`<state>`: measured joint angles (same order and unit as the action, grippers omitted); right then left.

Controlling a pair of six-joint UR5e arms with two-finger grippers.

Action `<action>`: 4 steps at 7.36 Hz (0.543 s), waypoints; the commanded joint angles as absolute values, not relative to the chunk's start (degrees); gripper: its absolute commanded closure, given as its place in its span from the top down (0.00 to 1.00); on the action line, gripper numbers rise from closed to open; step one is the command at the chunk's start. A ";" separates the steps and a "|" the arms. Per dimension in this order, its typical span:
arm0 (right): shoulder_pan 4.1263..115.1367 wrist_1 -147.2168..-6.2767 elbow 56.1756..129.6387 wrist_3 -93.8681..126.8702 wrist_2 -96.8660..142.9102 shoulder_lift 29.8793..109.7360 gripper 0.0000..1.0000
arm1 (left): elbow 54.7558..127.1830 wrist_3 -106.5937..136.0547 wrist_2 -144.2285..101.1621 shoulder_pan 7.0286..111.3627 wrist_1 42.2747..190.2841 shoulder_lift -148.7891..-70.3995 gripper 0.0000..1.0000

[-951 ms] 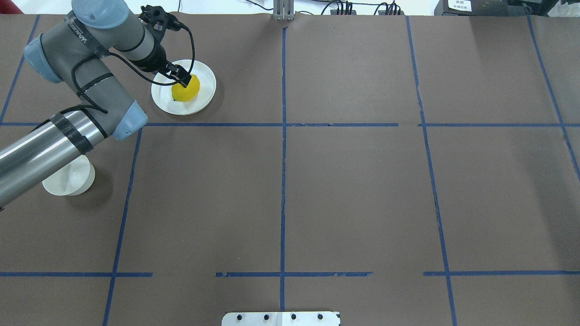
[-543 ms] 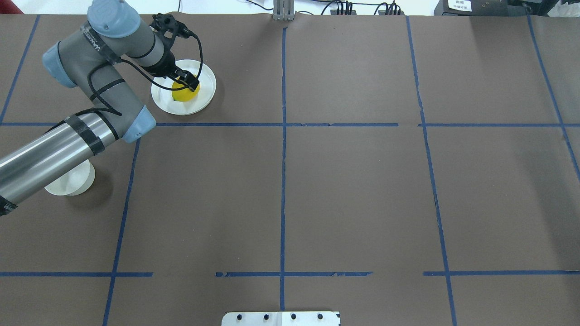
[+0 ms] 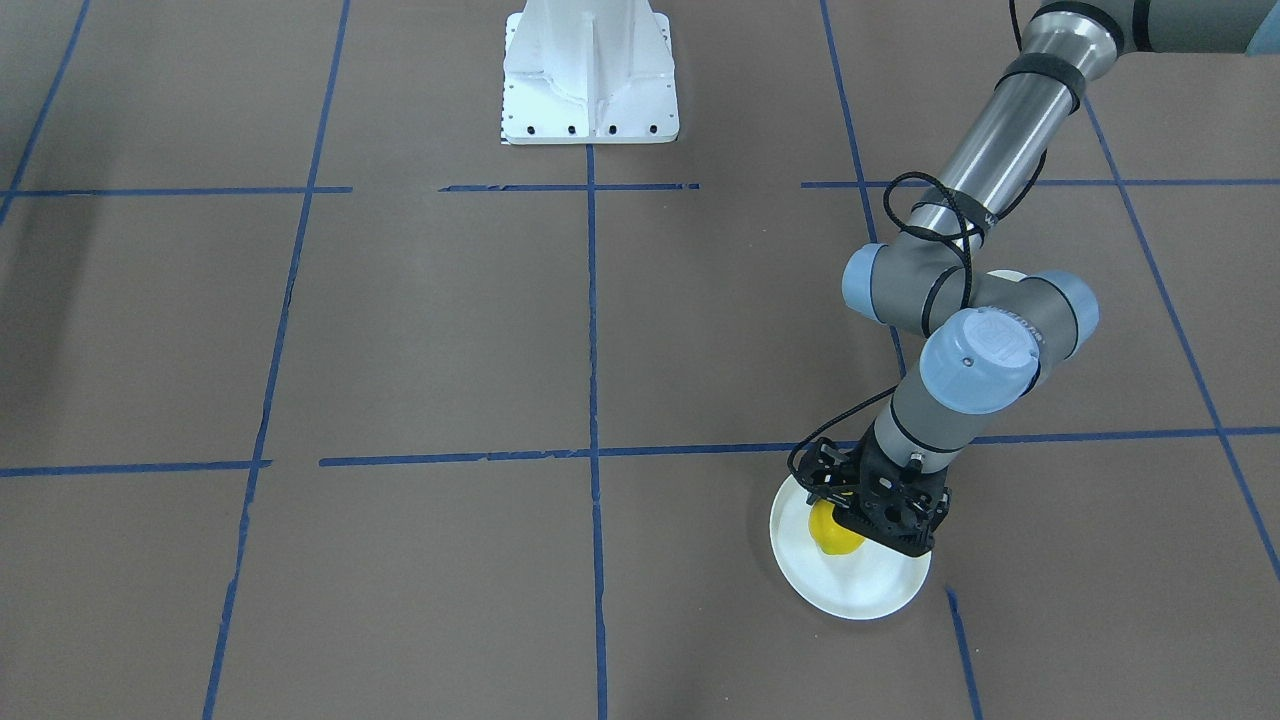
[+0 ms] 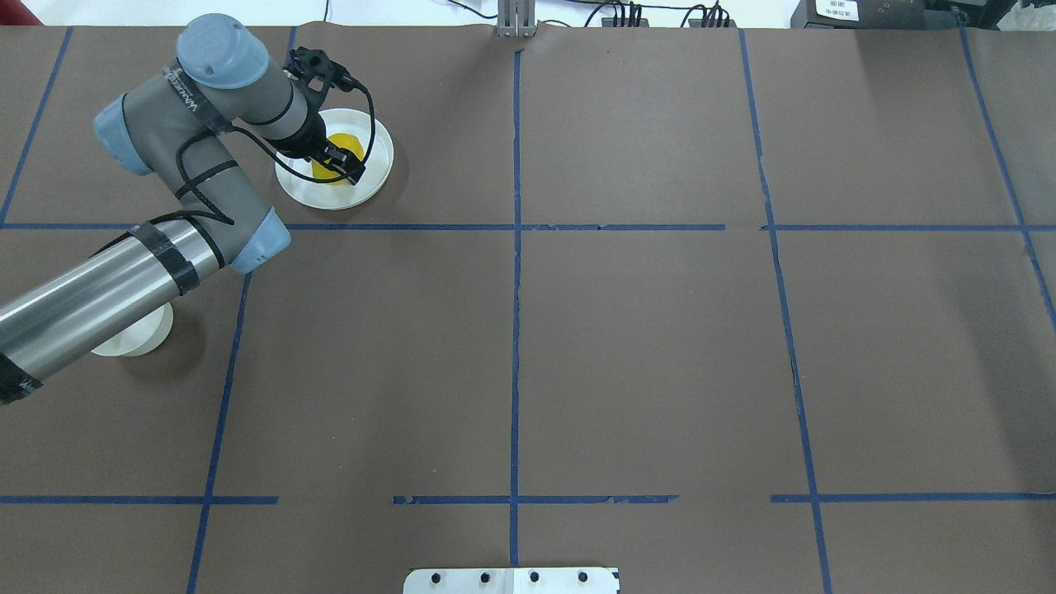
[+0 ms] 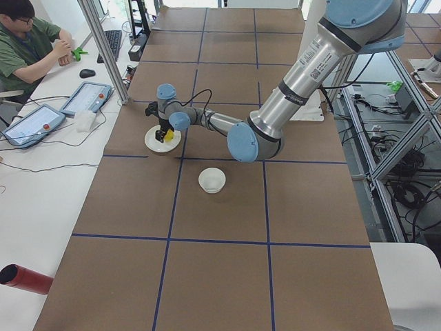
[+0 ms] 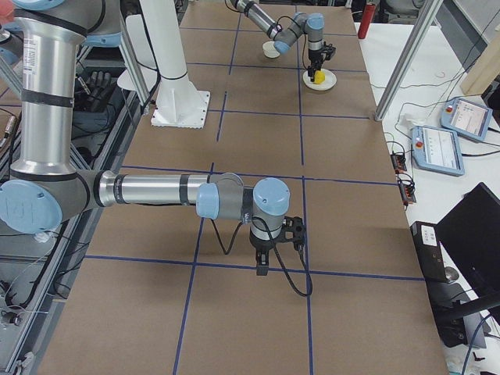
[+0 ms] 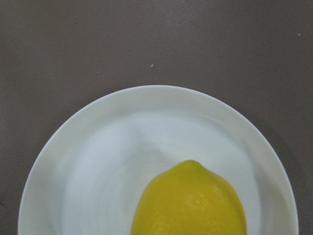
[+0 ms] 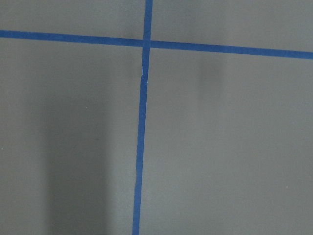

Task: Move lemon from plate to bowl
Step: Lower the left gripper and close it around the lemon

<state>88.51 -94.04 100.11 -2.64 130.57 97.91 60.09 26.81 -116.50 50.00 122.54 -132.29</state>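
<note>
Clearly, a smooth oval yellow lemon (image 7: 190,203) lies on the flat round white plate (image 7: 88,161); left claw (image 4: 342,161) above, grip unclear.

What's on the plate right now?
The lemon lies on the plate; nothing else shows there. The left gripper hangs over it and covers much of the lemon from above, so whether it touches or grips the fruit cannot be seen.
</note>
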 commanded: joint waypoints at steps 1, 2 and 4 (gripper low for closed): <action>88.51 -94.04 100.11 -2.64 130.61 97.91 1.00 | 60.29 26.10 -116.89 50.10 122.52 -132.54 0.28; 88.51 -94.04 100.11 -2.64 130.52 97.91 1.00 | 60.38 26.19 -116.89 50.36 122.52 -132.45 0.22; 88.51 -94.04 100.11 -2.64 130.52 97.91 1.00 | 62.21 26.19 -117.50 53.24 121.56 -132.10 0.22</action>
<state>88.50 -94.04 100.11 -2.64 130.57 97.91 60.93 26.19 -117.06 51.39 122.20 -132.38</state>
